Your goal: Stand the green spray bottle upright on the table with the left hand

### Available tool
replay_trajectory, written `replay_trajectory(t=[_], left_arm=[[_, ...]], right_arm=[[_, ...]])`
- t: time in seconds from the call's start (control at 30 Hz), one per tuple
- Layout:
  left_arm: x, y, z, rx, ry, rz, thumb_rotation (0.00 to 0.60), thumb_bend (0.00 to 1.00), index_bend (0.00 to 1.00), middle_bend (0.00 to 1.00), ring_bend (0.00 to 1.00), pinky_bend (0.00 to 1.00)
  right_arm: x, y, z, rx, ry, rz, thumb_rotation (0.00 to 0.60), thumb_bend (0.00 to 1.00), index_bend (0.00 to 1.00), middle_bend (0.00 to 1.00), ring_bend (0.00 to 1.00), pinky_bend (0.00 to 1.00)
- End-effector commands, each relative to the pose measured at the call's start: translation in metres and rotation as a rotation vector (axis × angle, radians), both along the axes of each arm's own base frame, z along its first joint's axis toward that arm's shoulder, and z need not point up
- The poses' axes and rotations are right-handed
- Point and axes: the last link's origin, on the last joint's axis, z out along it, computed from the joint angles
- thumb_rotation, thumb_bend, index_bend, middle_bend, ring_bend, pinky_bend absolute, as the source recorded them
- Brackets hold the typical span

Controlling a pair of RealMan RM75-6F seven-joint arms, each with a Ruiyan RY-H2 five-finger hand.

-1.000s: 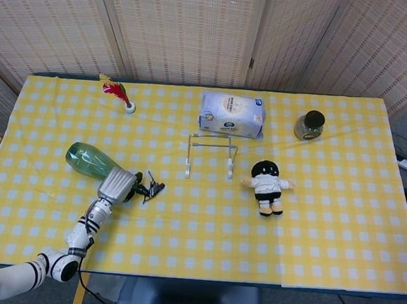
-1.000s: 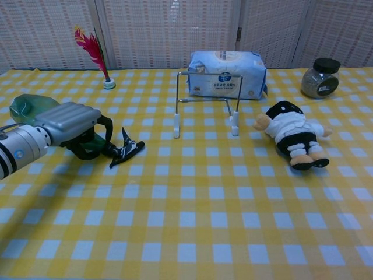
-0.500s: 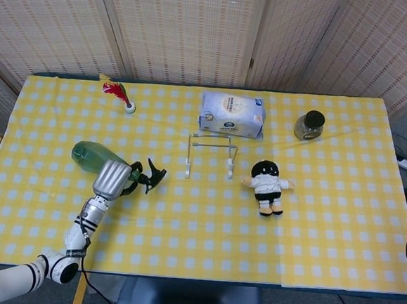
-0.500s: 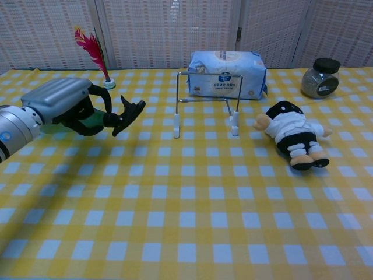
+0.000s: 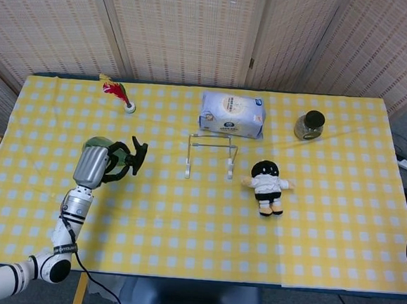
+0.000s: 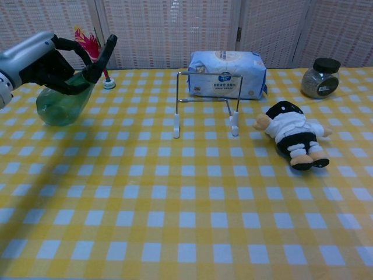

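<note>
My left hand point(image 5: 95, 165) point(image 6: 36, 57) grips the green spray bottle point(image 6: 61, 104) point(image 5: 116, 156) by its neck and holds it above the left part of the table. The bottle hangs tilted, its green body down and its black trigger head point(image 6: 102, 55) point(image 5: 138, 155) up and to the right. Its base appears clear of the yellow checked cloth point(image 6: 192, 192). My right hand is only just visible, at the right edge of the head view.
A red feather shuttlecock point(image 5: 116, 92) stands at the back left. A wire rack point(image 5: 211, 155), a pack of wipes point(image 5: 232, 114), a dark-lidded jar point(image 5: 309, 125) and a plush doll point(image 5: 266, 185) lie to the right of centre.
My left hand has lifted the bottle off the cloth, carried it back, and swung it from lying flat toward upright, trigger head rising.
</note>
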Motion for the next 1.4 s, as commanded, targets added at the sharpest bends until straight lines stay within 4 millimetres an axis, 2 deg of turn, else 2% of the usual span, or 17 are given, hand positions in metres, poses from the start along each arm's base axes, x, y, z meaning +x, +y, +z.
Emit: replay_trajectory(t=[0.03, 0.3, 0.43, 0.77, 1.4], left_arm=[[-0.003, 0.000, 0.030, -0.004, -0.176, 0.079, 0.600, 0.52, 0.62, 1.00, 1.00, 1.00], [0.005, -0.003, 0.084, 0.045, -0.413, 0.117, 0.600, 0.53, 0.62, 1.00, 1.00, 1.00], [0.001, -0.008, 0.099, 0.067, -0.469, 0.140, 0.600, 0.53, 0.63, 1.00, 1.00, 1.00], [-0.007, -0.011, 0.110, -0.028, -0.507, 0.230, 0.600, 0.55, 0.63, 1.00, 1.00, 1.00], [-0.027, -0.017, 0.109, -0.103, -0.488, 0.332, 0.600, 0.57, 0.63, 1.00, 1.00, 1.00]], right_arm=[[0.000, -0.004, -0.003, 0.007, 0.000, -0.011, 0.600, 0.46, 0.00, 0.00, 0.00, 0.00], [0.001, -0.007, -0.010, 0.029, 0.018, -0.018, 0.600, 0.46, 0.00, 0.00, 0.00, 0.00], [0.001, -0.008, -0.012, 0.033, 0.021, -0.020, 0.600, 0.46, 0.00, 0.00, 0.00, 0.00], [0.001, -0.011, -0.016, 0.048, 0.029, -0.025, 0.600, 0.46, 0.00, 0.00, 0.00, 0.00], [0.002, -0.011, -0.019, 0.055, 0.033, -0.024, 0.600, 0.46, 0.00, 0.00, 0.00, 0.00]])
